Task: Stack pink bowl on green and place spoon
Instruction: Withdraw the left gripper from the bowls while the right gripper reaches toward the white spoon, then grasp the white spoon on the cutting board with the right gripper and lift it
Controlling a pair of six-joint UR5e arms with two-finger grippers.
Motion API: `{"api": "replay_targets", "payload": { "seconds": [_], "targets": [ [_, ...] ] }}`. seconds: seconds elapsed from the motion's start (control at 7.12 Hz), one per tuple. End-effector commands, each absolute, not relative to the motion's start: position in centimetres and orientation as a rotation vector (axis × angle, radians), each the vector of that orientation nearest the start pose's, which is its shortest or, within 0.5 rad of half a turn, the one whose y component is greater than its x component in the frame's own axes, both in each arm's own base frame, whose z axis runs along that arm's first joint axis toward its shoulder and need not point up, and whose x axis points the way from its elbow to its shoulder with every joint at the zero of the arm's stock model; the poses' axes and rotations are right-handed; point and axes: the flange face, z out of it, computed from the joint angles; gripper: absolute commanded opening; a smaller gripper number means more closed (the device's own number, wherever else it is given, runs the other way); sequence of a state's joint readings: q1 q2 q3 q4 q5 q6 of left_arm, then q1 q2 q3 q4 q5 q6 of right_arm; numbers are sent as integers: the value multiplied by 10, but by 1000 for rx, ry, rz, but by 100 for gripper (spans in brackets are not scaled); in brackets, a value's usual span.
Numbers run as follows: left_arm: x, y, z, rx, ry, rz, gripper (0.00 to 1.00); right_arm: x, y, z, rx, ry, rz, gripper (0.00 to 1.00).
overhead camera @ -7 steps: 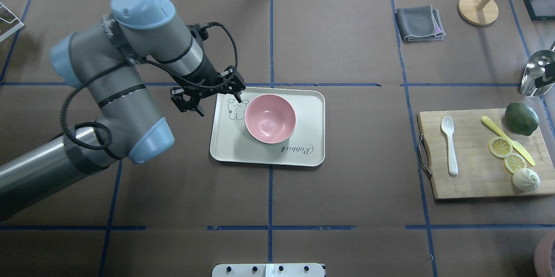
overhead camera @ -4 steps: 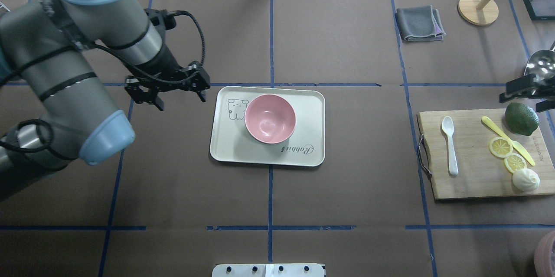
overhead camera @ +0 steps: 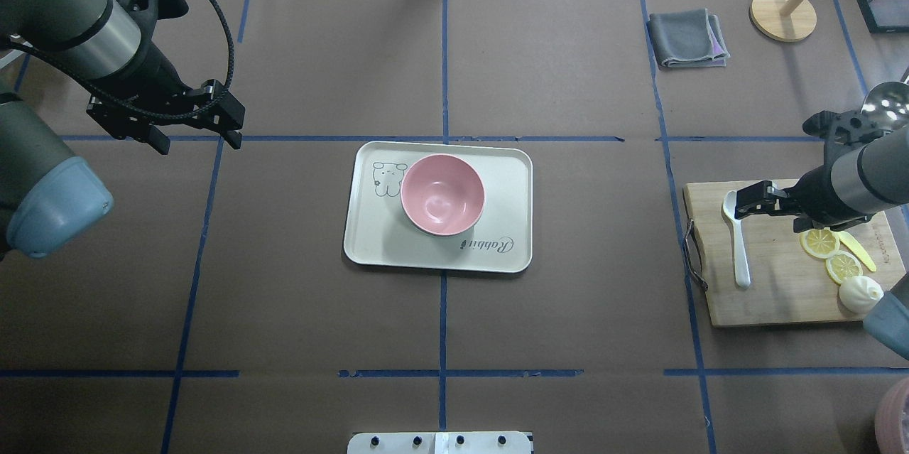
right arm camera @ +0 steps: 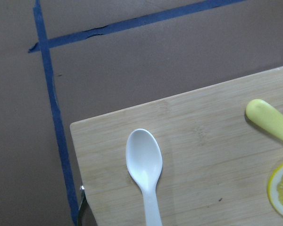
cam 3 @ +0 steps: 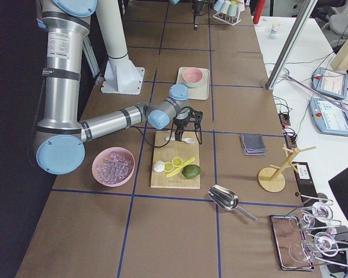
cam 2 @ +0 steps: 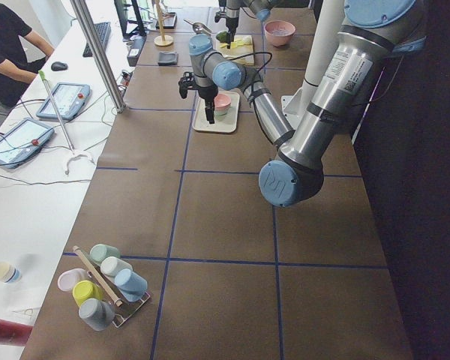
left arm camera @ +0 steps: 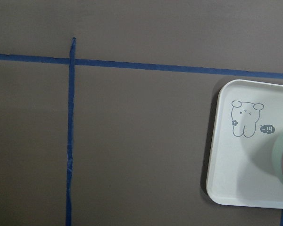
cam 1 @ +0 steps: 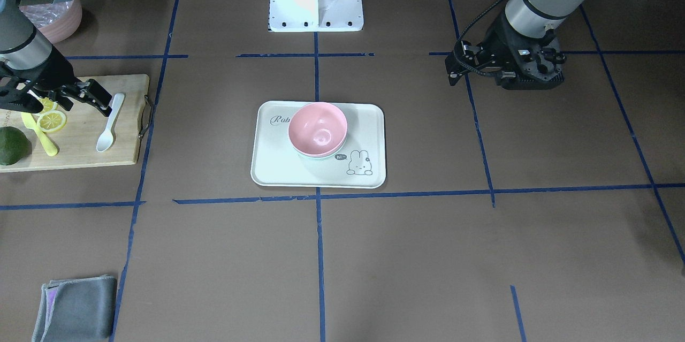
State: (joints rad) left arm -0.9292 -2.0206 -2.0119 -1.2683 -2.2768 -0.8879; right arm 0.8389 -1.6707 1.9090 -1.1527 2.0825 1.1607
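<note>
The pink bowl (overhead camera: 442, 194) sits nested in the green bowl (cam 1: 316, 156) on the white tray (overhead camera: 376, 241). Only the green rim shows under it, also in the left wrist view (left arm camera: 279, 155). The white spoon (overhead camera: 737, 241) lies on the wooden cutting board (overhead camera: 774, 298), and it also shows in the right wrist view (right arm camera: 145, 169). My right gripper (cam 1: 56, 104) is open and empty, hovering over the board next to the spoon's bowl end. My left gripper (overhead camera: 197, 141) is open and empty, well to the left of the tray.
On the board are a yellow knife (overhead camera: 856, 244), lemon slices (overhead camera: 820, 242), a white bun (overhead camera: 861, 293) and an avocado (cam 1: 10, 145). A grey cloth (overhead camera: 687, 38), a wooden stand (overhead camera: 783, 13) and a metal scoop (overhead camera: 884, 99) are at the far right. A pink tub (cam 1: 53, 18) stands near the robot base.
My left gripper has drawn back from the tray's left edge, moving left and farther away. My right arm has come in over the cutting board to beside the spoon.
</note>
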Motion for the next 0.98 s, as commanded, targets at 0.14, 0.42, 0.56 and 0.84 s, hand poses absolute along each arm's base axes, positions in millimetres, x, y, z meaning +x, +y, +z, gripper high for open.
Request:
{"api": "replay_targets", "payload": {
  "seconds": [0.14,0.42,0.56,0.84],
  "targets": [
    [256,-494,265,-47,869,-14,100,-275,-412,518,-18,-784,134,100],
    [238,-498,282,-25,854,17,100,-282,-410,528,-25,-770,109,100],
    [236,-498,284,-26,853,15,100,-290,-417,533,-31,-764,109,100],
    [235,-498,285,-25,852,14,100,-293,-420,528,-37,-774,113,100]
  ]
}}
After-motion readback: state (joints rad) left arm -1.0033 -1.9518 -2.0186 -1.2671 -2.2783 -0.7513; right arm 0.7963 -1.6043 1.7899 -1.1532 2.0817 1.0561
